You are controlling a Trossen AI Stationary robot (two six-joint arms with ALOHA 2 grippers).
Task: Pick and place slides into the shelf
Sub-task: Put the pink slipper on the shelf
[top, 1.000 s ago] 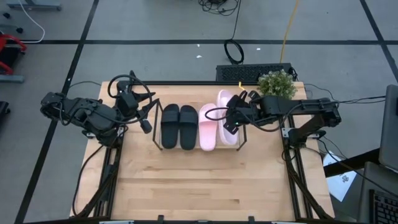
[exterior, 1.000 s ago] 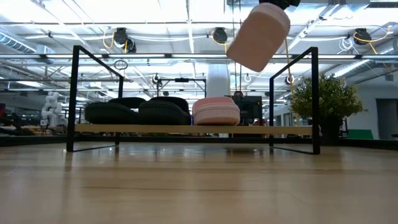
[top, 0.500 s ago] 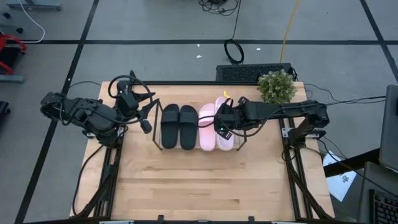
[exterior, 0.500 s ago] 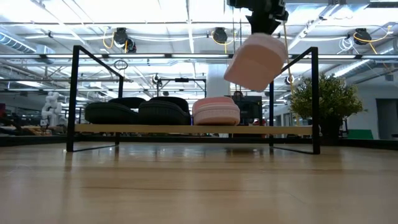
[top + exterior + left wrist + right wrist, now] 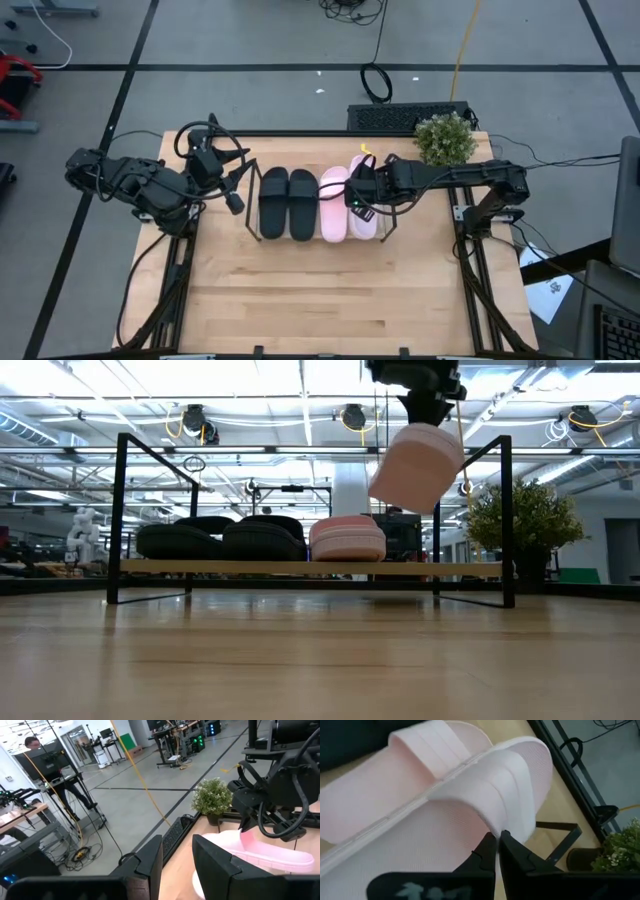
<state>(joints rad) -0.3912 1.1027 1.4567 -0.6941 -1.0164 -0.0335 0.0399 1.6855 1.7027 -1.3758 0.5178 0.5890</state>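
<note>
One pale pink slide [image 5: 416, 466] hangs tilted, strap pinched by the right gripper [image 5: 498, 838].

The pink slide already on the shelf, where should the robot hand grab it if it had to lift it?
Probably by the wide strap of the shelved pink slide, coming straight down from above. The strap arches up off the sole, and neighbours crowd both sides: a black slide and the pink slide that the right hand holds by its strap.

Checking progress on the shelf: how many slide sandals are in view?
4. Two matte black slides and one pale pink slide rest on the wire-frame shelf. The second pink slide hangs above the shelf's free end, held by the right gripper.
</note>
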